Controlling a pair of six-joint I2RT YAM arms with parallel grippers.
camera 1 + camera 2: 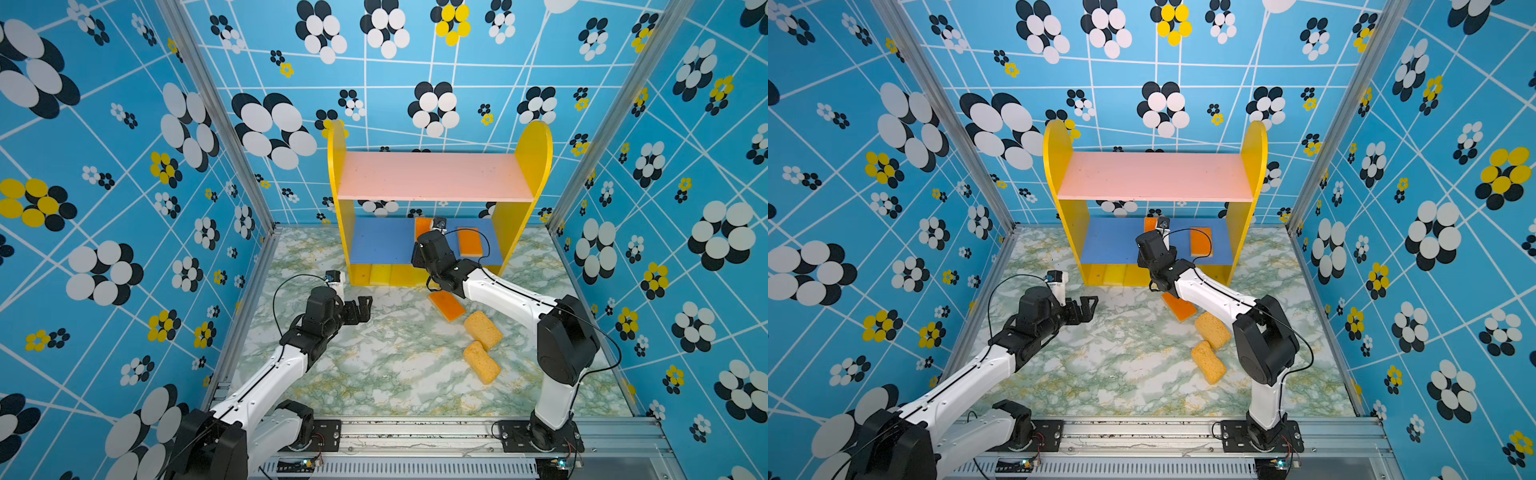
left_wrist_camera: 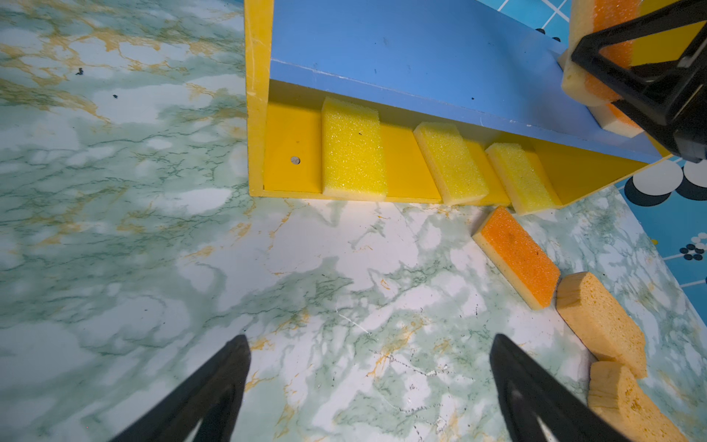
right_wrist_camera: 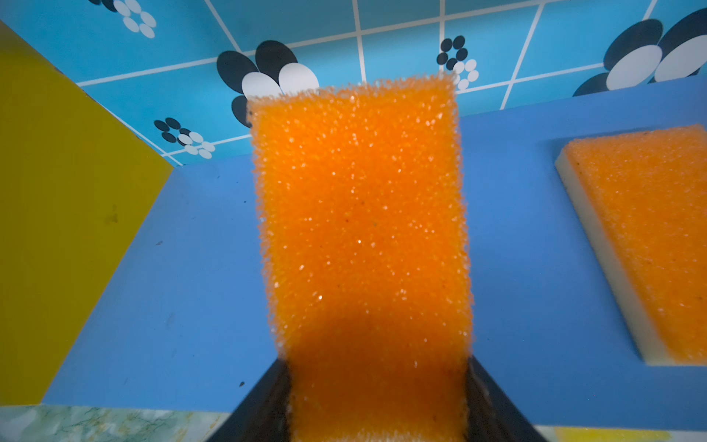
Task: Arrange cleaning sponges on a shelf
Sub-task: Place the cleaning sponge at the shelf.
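The shelf (image 1: 432, 176) stands at the back, with a pink top board, a blue middle board (image 3: 172, 287) and a yellow base. My right gripper (image 3: 377, 367) is shut on a flat orange sponge (image 3: 359, 214) over the blue board's middle; whether the sponge touches the board I cannot tell. A second orange sponge (image 1: 470, 242) lies on that board to the right. Three yellow sponges (image 2: 352, 149) (image 2: 451, 162) (image 2: 522, 178) lie side by side on the base. My left gripper (image 2: 369, 338) hangs open and empty over the table, left of the shelf's front.
On the marble table, a third orange sponge (image 1: 446, 305) lies just in front of the shelf, partly under my right arm. Two tan porous blocks (image 1: 483, 330) (image 1: 481, 362) lie nearer, to the right. Patterned walls close in three sides.
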